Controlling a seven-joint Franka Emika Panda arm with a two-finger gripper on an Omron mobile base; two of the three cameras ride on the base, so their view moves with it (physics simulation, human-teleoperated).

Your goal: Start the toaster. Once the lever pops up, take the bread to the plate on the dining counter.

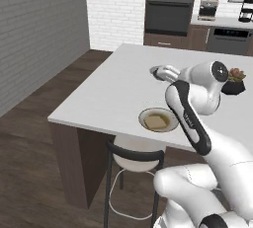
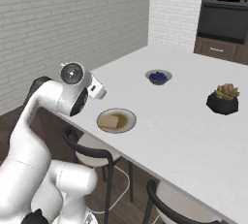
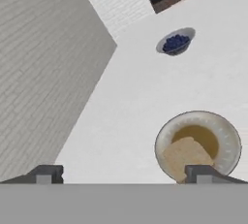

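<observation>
Two dark fingertips [image 3: 201,173] frame a claw [image 3: 123,174] spread wide, gripping nothing, above the dining counter [image 2: 193,121]. Just beneath, toward its right finger, pale squarish bread [image 3: 184,156] lies on the round, rimmed plate [image 3: 227,136]. Farther off sits a blueberry bowl [image 3: 175,42], nothing between.

bread: pale tan squarish slice of bread [image 3: 183,156]
plate: round white plate [image 3: 227,136]
bench: plain white rectangular top [image 2: 184,121], dark brown sides
bowl: small grey bowl [image 2: 158,77], dark blue berries
wall: pale grey brick wall [image 2: 72,19]
</observation>
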